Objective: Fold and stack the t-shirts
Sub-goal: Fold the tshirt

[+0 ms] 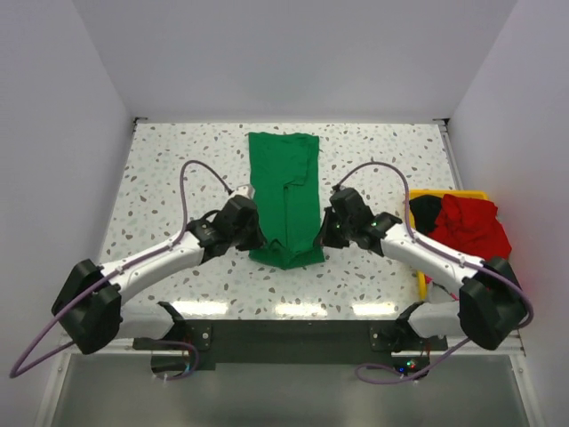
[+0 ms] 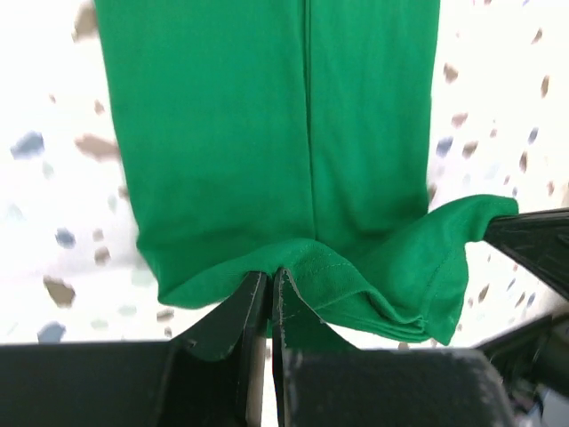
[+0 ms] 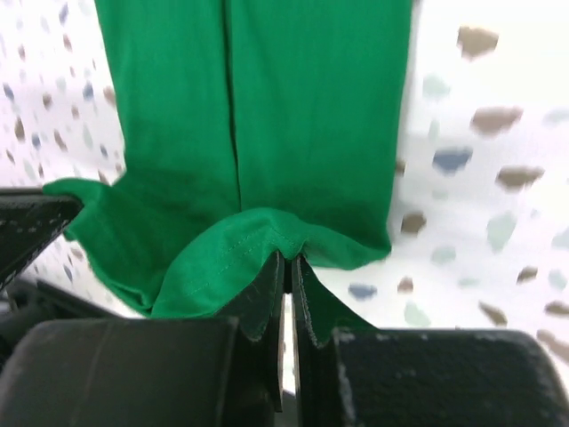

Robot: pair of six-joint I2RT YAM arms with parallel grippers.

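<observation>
While both tools have hold of its near end, the green t-shirt (image 1: 284,200) lies as a long narrow strip down the middle of the desk (image 1: 178,160), running away from the robot. From where I stand, the left tool (image 2: 269,280) is pinched tight on the hem at the near-left corner. The right tool (image 3: 289,262) is pinched tight on the hem at the near-right corner. Each has a small bunch of cloth between its fingers, and the stretch of hem between them hangs slack and puckered.

My guess is that the step in hand is carrying this near end over onto the far end. To do it well, I'd say both tools should rise together and travel forward at the same pace. They should draw slightly apart first, so the slack hem goes taut and no crumple gets folded under. The hem should come down square on the far edge with the sides matched, and both tools should let go at the same moment for a tidy packet.

Off to the right, a red t-shirt (image 1: 471,227) and a black t-shirt (image 1: 427,212) sit heaped in the yellow bin (image 1: 425,192).
</observation>
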